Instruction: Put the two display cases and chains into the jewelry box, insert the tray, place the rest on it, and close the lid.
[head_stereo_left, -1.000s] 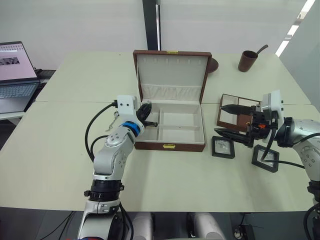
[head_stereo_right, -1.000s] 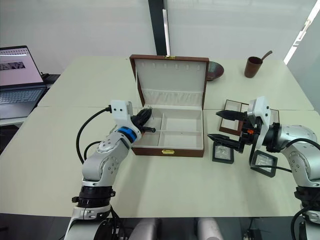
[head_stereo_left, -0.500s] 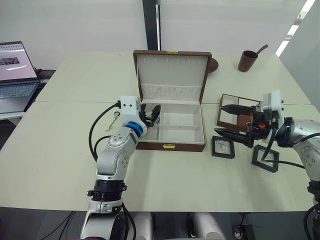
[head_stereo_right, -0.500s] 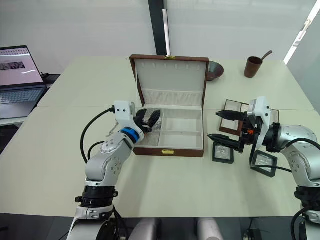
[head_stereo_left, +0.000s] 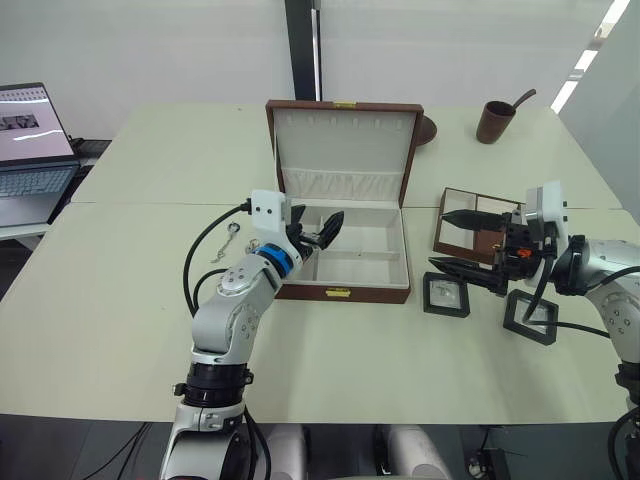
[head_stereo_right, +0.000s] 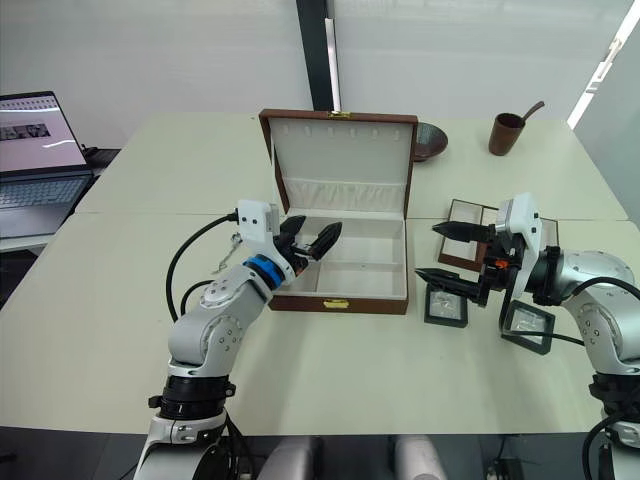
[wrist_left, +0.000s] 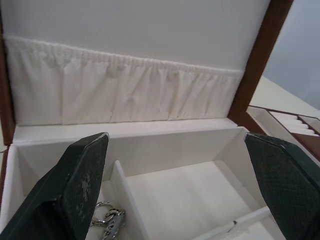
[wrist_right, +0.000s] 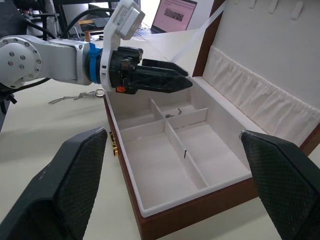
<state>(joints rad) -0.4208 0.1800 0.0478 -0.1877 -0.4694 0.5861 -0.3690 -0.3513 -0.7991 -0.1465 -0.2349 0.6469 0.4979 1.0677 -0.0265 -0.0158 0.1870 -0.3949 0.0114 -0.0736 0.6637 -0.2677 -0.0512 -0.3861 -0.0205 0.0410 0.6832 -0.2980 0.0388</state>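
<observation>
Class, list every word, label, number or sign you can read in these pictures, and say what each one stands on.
None can be read.
laptop screen: shows a page, its text too small to read.
jewelry box: gold clasp, no lettering visible.

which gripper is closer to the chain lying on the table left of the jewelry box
Left. The left gripper is open over the jewelry box, beside the chain. The right gripper hangs open across the box, above the two display cases.
</observation>
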